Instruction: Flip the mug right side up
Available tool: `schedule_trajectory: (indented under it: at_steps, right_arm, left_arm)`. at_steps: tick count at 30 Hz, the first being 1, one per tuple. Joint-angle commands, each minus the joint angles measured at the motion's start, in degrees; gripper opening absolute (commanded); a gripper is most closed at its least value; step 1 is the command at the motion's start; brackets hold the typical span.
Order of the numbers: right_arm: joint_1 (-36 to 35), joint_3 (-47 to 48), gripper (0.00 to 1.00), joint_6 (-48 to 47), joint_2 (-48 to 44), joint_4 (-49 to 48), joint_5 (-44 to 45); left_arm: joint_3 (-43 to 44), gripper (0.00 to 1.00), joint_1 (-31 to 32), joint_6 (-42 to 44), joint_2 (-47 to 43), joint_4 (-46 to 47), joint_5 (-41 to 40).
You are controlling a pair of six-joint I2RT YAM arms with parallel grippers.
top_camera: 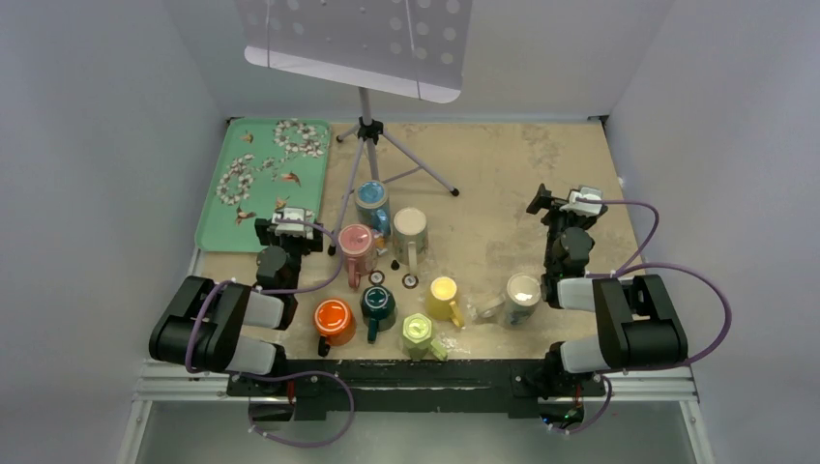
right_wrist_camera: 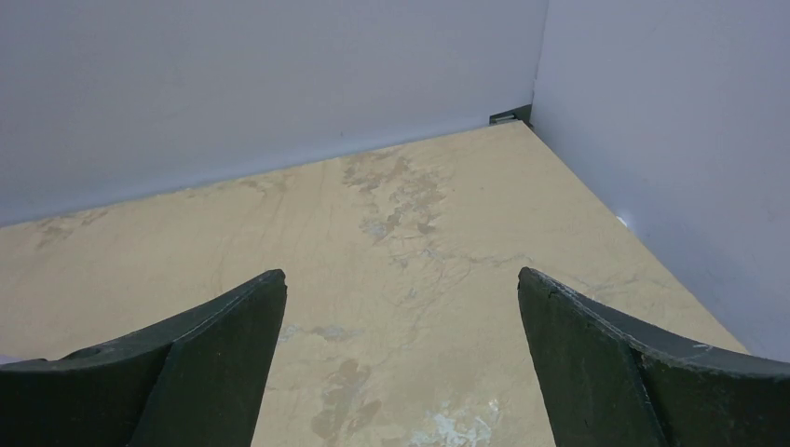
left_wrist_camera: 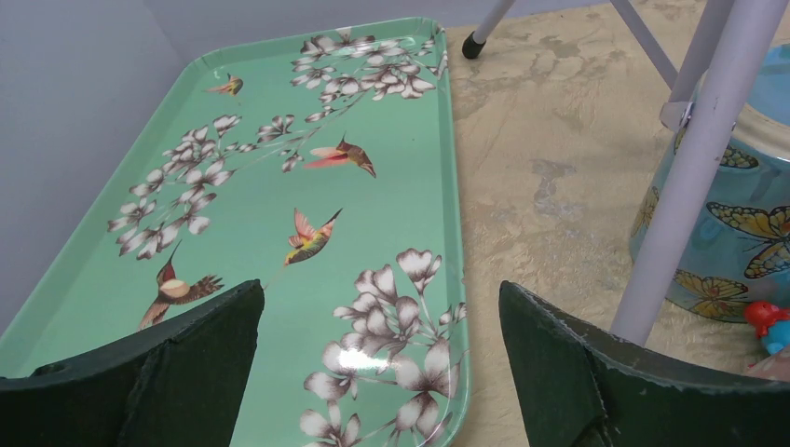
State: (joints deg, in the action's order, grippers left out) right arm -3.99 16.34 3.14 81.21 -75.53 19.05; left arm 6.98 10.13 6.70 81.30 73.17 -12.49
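Observation:
Several mugs stand in the middle of the table in the top view. A light green mug [top_camera: 418, 333] near the front edge seems to rest with its base up. The orange [top_camera: 334, 318], dark teal [top_camera: 378, 303], yellow [top_camera: 444, 294], white [top_camera: 522, 294], pink [top_camera: 357, 242], beige [top_camera: 410, 228] and blue [top_camera: 371, 198] mugs show closed bases. My left gripper [top_camera: 288, 217] [left_wrist_camera: 382, 372] is open and empty over the near right corner of the tray. My right gripper [top_camera: 566, 199] [right_wrist_camera: 401, 363] is open and empty over bare table at the right.
A green floral tray [top_camera: 261, 179] [left_wrist_camera: 279, 186] lies at the far left. A tripod stand [top_camera: 367, 130] with a white perforated plate stands at the back; one leg [left_wrist_camera: 689, 168] passes in front of the blue butterfly mug [left_wrist_camera: 736, 233]. Walls enclose the table.

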Motion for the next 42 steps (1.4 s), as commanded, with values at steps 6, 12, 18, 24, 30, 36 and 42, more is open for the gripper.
schedule_trajectory:
  at_steps: [6, 12, 18, 24, 30, 36, 42]
  right_arm:
    - [0.4, -0.2, 0.99, 0.1, -3.5, -1.9, 4.6]
    - [0.3, 0.1, 0.99, -0.1, -11.7, 4.0, 4.4]
    - [0.4, 5.0, 0.99, -2.5, -21.0, 16.5, -3.4]
    - [0.3, 14.2, 0.99, -2.9, -25.4, 30.9, -11.8]
    - [0.3, 20.7, 0.99, -1.5, -25.4, 35.2, -18.7]
    - [0.4, 25.4, 0.98, 1.2, -25.6, 39.6, -25.0]
    - [0.3, 27.2, 0.98, 2.4, -27.5, 43.6, -26.4]
  left_arm:
    - [0.2, 1.0, -0.4, 0.4, -0.1, 4.6, -0.1]
    - [0.2, 1.0, -0.3, -1.7, -2.9, 3.3, -6.6]
    - [-2.1, 1.0, -0.3, -1.1, -9.8, 2.1, -5.7]
    - [-3.5, 1.0, -0.3, -0.4, -15.7, 3.4, -6.3]
    - [8.2, 1.0, -0.3, 23.2, -17.5, 5.1, -10.7]
    - [18.6, 1.0, 3.2, 31.5, -19.2, -23.9, -19.9]
    - [50.0, 0.93, 1.0, 2.7, -20.2, -98.1, -2.3]
